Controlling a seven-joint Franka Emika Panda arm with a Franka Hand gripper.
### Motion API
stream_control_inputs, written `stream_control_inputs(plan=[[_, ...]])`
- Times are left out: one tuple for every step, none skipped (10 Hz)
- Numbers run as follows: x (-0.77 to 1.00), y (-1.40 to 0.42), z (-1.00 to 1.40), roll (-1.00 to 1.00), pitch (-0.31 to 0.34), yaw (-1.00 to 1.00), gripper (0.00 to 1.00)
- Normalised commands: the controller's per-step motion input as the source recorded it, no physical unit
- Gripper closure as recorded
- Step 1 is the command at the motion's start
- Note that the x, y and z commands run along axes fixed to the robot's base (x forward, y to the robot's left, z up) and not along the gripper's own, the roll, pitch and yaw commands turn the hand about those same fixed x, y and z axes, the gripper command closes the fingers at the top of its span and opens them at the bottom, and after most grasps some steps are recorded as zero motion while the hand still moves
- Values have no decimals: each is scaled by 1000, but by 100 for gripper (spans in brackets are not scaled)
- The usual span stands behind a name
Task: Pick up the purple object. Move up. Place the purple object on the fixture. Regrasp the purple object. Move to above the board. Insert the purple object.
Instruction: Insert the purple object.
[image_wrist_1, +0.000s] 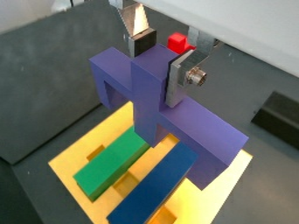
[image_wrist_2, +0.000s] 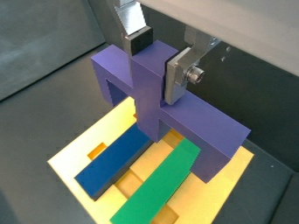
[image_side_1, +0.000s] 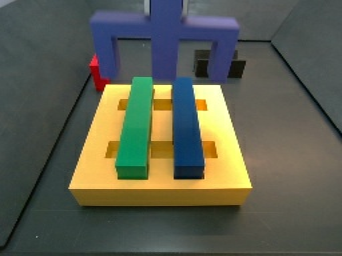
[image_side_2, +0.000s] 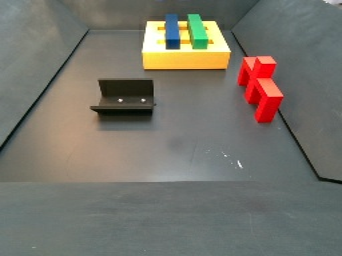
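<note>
The hand clamps the purple object's knob above the board; fingertips hidden; arm cropped.

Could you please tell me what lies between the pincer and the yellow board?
Only the purple piece: the pincer, above the board, is shut on its centre knob, as both wrist views show.

the gripper holds the purple object above the board.
</note>
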Motion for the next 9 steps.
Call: stream_control_inputs(plan=[[0, -517, -814, 161, -171, 0, 100], [0, -640, -594, 320, -131, 63, 100], [0, -623, -457, 349, -113, 166, 100], [0, -449, -443, 254, -130, 151, 100], [0, -234, -283, 186, -110, 180, 100], [0, -191, 0, 207, -11, 194, 100], [0, -117, 29, 113, 0, 137, 100], [-89, 0, 0, 0, -91, 49, 100], [-97, 0, 0, -67, -139, 0, 100]])
